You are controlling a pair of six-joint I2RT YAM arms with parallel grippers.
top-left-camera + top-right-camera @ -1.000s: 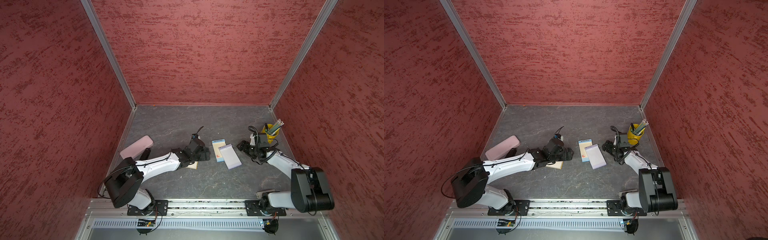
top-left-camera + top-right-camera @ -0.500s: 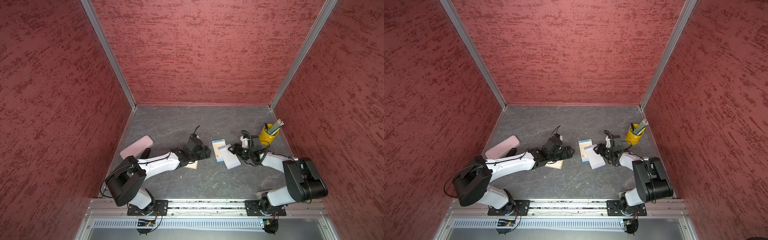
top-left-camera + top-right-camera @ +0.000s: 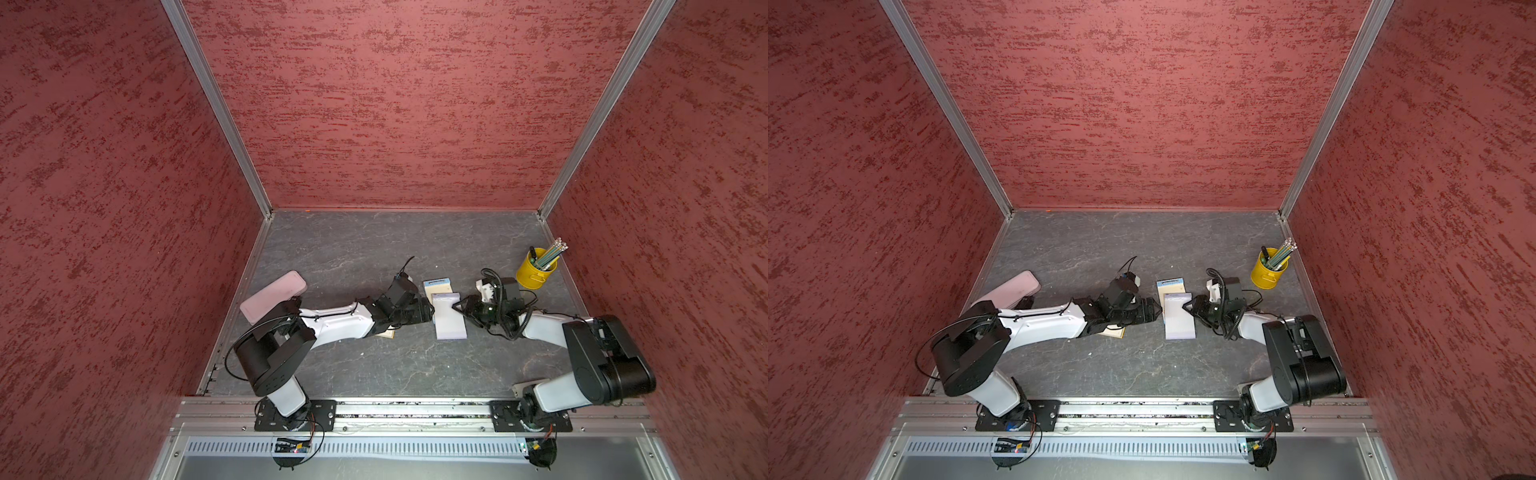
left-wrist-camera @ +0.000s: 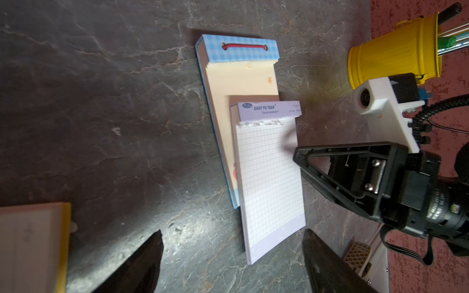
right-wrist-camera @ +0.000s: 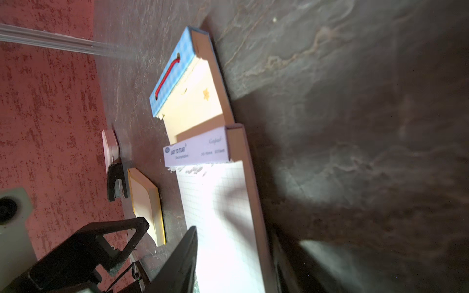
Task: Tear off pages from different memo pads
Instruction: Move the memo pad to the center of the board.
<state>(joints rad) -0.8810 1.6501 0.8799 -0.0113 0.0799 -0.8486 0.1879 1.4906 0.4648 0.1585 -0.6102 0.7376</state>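
Straddling lavender memo pad [image 3: 449, 318] edge, right gripper [image 3: 456, 306]; grip unclear; left gripper [image 4: 232, 251] gaping wide, empty.

"EASY TO TEAR" on lavender pad [image 4: 269, 177]

- In both top views we see bright, even light; the textured red walls [image 3: 395, 104] look crisp.
- The grey desk [image 3: 374, 249] is dimmer, with soft, short shadows beneath the arms [image 3: 336, 322].
- In the left wrist view the lavender pad [image 4: 269, 177] is sharp. The left hand [image 4: 232, 236], close to the lens, is dark and blurred, and a pale sheen lies on the desk beside it.
- The yellow-edged pad [image 4: 33, 241] there is out of focus.
- In the right wrist view the lavender pad's gridded face is blown out white near the lens. The right hand [image 5: 232, 233] is a dark blur, and the desk beyond is dim and smeared.
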